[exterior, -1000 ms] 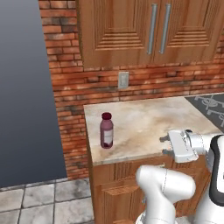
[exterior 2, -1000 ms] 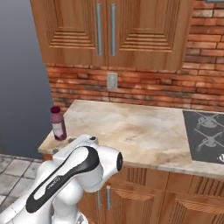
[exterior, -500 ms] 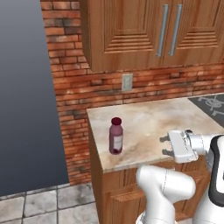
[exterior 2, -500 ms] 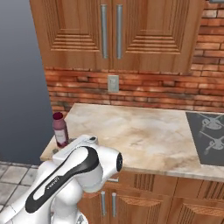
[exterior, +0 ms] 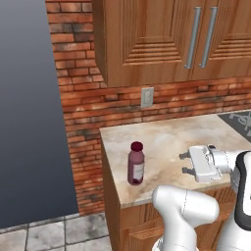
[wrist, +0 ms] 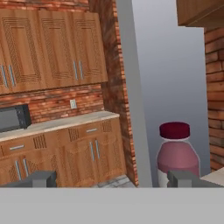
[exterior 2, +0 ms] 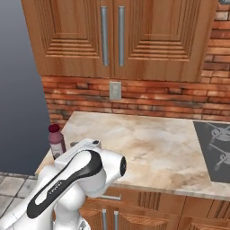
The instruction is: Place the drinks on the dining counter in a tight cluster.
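Juice point(exterior: 136, 163) stands lower-centre on the table point(exterior: 166, 147); claw point(exterior: 185, 163), fingers apart, seemingly levelled toward it for a side grasp.

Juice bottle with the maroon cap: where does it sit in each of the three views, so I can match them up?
Left base view: juice bottle lower centre, near the small counter's left front corner.
Right base view: far left at mid-height, beside the white arm.
Hand view: lower right, behind the right fingertip.
Shared landmark: the wall outlet on the brick wall, above the counter in both base views.
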You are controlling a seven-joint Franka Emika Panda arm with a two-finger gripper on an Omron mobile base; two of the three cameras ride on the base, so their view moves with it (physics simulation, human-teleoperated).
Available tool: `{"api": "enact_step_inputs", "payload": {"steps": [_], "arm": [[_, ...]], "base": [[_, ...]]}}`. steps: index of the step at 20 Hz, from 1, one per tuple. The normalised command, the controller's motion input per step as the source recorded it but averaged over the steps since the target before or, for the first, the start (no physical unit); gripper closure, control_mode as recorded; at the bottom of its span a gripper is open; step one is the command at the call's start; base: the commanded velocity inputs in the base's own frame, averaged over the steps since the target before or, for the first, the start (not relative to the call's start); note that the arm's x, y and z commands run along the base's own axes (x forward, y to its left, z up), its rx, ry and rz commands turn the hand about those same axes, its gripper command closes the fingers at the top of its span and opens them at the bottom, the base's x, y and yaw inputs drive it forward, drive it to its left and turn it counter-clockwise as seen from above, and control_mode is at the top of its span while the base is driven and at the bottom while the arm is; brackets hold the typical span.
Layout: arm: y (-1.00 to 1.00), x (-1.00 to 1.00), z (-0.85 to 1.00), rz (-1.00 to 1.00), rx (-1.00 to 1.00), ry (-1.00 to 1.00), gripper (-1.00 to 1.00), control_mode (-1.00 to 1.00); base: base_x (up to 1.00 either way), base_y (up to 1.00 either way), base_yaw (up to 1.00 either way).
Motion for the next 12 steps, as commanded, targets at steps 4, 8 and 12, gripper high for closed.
{"api": "enact_step_inputs", "payload": {"steps": [4,8,12], "arm": [[0.0,0.0,0.0,0.0,0.0,0.0,-1.0,1.0],[0.0,0.0,0.0,0.0,0.0,0.0,-1.0,1.0],[0.0,0.06,0.0,0.0,0.0,0.03,-1.0,-1.0]], "base": [[0.16,0.1,0.0],[0.17,0.06,0.0],[0.04,0.01,0.0]]}}
